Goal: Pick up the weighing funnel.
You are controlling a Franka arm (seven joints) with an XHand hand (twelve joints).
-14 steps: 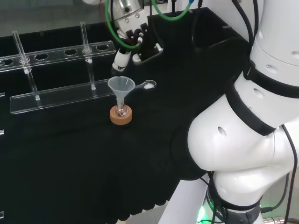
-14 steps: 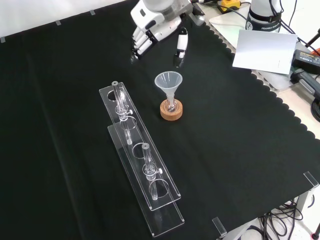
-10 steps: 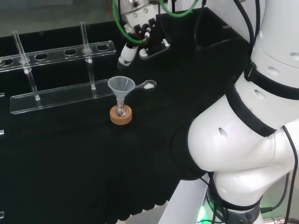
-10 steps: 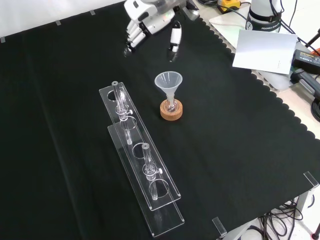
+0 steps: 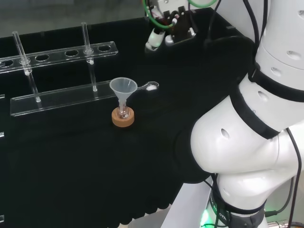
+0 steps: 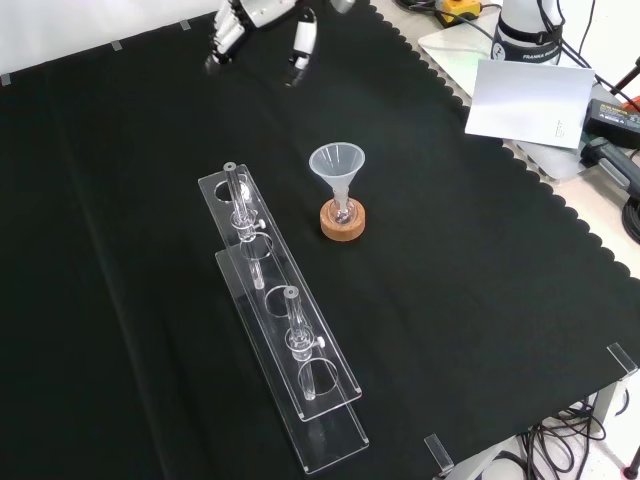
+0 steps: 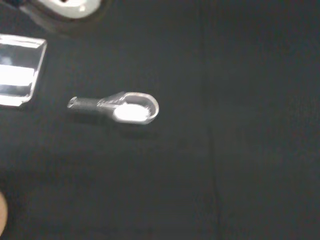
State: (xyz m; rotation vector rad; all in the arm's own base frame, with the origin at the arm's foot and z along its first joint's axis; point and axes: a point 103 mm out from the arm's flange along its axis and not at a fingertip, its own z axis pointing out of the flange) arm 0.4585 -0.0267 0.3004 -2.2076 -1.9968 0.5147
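Dangling downward, the fingers (image 6: 299, 48) are spread apart and hold nothing, with the hand (image 6: 255, 12) up at the front view's top edge above the black cloth (image 6: 480, 300). Nearer the camera stands the funnel (image 6: 337, 165), stem in a flask on its cork ring (image 6: 343, 222), with the clear tube rack (image 6: 280, 330) to its left. The weighing funnel (image 5: 151, 86) lies untouched on the cloth, just right of the funnel in the head view. It is clear, with what looks like white powder in its bowl.

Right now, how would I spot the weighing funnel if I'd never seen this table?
In the head view, find the big funnel standing above its cork ring. Just right of its mouth, the weighing funnel lies flat on the black cloth. It is a small clear scoop with a short stem, holding something white.
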